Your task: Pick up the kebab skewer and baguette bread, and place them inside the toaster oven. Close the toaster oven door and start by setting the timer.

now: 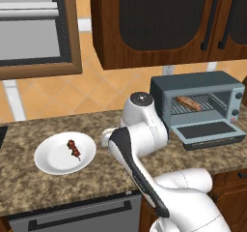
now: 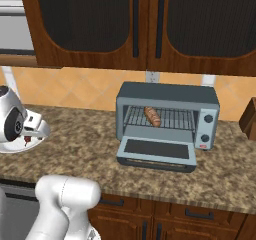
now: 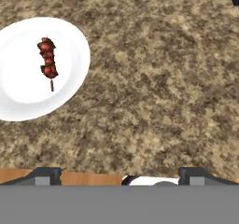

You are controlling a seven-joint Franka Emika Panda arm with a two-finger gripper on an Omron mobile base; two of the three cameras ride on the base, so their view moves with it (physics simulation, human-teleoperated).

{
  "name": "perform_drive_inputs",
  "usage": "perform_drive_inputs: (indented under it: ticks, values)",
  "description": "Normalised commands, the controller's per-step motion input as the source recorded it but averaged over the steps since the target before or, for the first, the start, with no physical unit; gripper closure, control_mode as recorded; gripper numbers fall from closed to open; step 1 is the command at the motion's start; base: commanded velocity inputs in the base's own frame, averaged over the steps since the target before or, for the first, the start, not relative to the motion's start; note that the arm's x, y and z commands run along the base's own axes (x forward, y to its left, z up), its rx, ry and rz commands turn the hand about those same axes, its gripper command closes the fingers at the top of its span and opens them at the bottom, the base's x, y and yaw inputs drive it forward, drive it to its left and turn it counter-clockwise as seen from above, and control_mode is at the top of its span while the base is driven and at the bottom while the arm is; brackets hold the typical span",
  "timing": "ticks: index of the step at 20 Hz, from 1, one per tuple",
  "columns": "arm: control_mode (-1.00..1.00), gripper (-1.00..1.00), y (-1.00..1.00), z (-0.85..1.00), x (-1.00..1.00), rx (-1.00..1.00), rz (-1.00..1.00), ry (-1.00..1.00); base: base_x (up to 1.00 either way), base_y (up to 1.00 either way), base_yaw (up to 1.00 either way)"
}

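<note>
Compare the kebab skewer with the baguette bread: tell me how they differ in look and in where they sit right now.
The kebab skewer is a thin stick threaded with dark red chunks; the baguette bread is one smooth orange-brown loaf. The skewer lies on the white plate on the counter, while the bread already rests on the wire rack inside the open toaster oven. The skewer looks thinner than the bread. Both are elongated, and the gripper, its jaws spread wide, holds neither.

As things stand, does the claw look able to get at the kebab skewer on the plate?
Probably yes. The kebab skewer lies alone on the white plate, nothing over it, and the open, empty claw sits above the counter beside the plate.
</note>
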Motion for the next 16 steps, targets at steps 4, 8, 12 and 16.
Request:
perform_drive_inputs:
  ticks: [4,8,12,16]
  values:
    - [-1.00,-1.00,0.53,0.00,0.16,0.00,0.00,-0.10,0.00,0.00,0.00]
    - [-1.00,-1.00,0.15,-0.08,0.43,0.01,0.00,-0.04,0.00,0.00,0.00]
    - [-1.00,-1.00,0.10,-0.02,0.34,0.03,0.00,0.01,0.00,0.00,0.00]
    - [-1.00,-1.00,0.39,-0.02,0.03,0.00,0.04,0.11,0.00,0.00,0.00]
